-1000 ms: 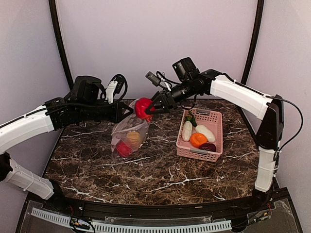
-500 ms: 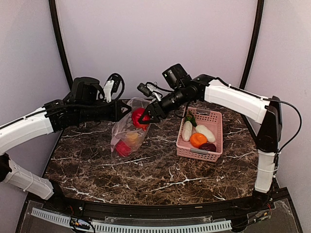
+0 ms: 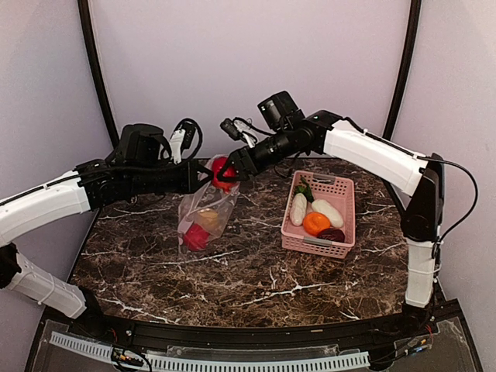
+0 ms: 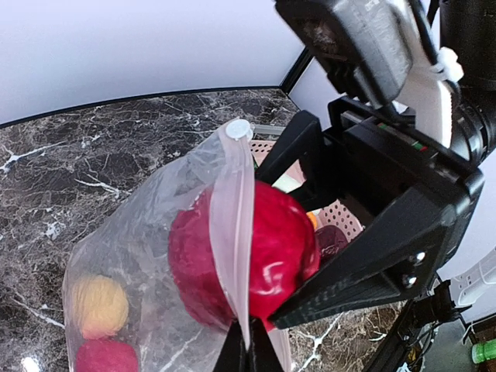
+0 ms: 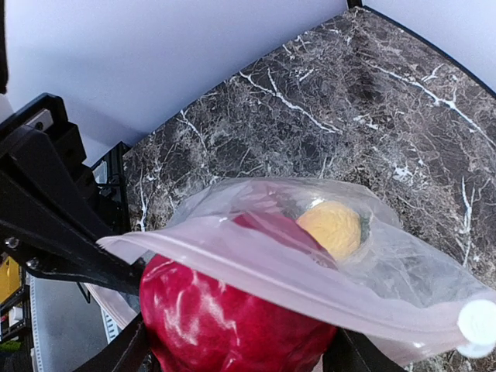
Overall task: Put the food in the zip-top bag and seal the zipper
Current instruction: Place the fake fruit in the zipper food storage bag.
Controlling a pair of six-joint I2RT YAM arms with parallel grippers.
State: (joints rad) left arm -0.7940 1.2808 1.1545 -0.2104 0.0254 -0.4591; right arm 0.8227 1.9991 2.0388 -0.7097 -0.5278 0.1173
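My left gripper (image 3: 204, 175) (image 4: 248, 350) is shut on the zipper (image 4: 232, 225) edge of the clear zip-top bag (image 3: 203, 218), holding its mouth up. At that mouth my right gripper (image 3: 225, 175) (image 5: 236, 345) is shut on a red apple (image 3: 222, 170) (image 4: 275, 248) (image 5: 225, 325). The zipper (image 5: 310, 288) strip lies across the apple, which is partly past the rim. A yellow fruit (image 4: 97, 304) (image 5: 335, 227) and a red piece (image 3: 195, 237) lie inside the bag. More food sits in the pink basket (image 3: 339, 186): white oblong pieces (image 3: 326, 212), an orange (image 3: 315, 223), a dark red piece (image 3: 332, 234), a green leafy piece (image 3: 304, 188).
The basket stands right of the bag on the dark marble table (image 3: 256, 279). The two grippers are very close together at the bag's mouth. A white slider tab (image 5: 478, 322) sits at the end of the zipper. Black frame posts (image 3: 93, 62) rise behind the table.
My right gripper has kept the apple at the bag's mouth. The left gripper has kept its hold on the bag's edge.
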